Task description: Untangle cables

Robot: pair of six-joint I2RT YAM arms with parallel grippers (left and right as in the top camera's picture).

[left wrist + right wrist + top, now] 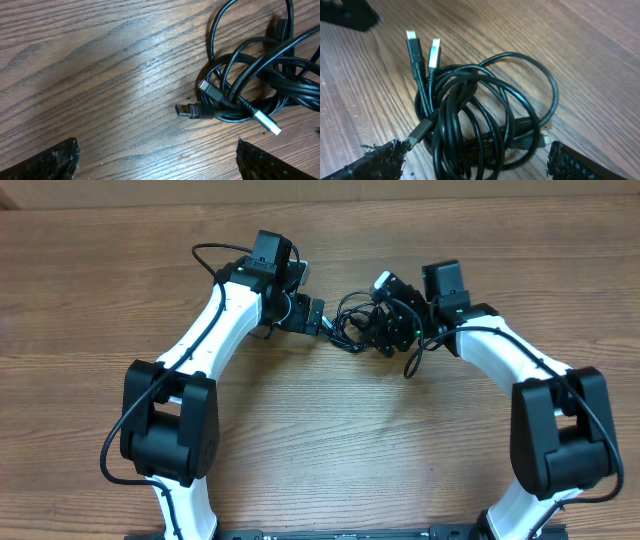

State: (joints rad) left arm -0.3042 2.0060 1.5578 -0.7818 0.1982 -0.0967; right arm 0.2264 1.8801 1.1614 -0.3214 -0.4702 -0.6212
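Nearest us in the right wrist view, the rough black fingertips point(382, 160) of the right tool point(485, 167) stand wide apart, one on each side of the near edge of the cables point(470, 115). We see no pinch on any cord, so we call it released. The left tool point(157, 160) is likewise spread wide, grasping nothing, with the cables up and to the right in its own view. From overhead the cables lie as one tight black knot on the tabletop point(320, 450), between the two tools and nearer the right one. Two plugs point(434, 52) stick out of the knot on its left side.

We judge the untangling barely begun: this is the approach to a first hold. The next move calls for the right tool to pinch the bundle while the left takes a free plug end and draws it clear of the loops, slowly. We can read no brand, label or writing anywhere.
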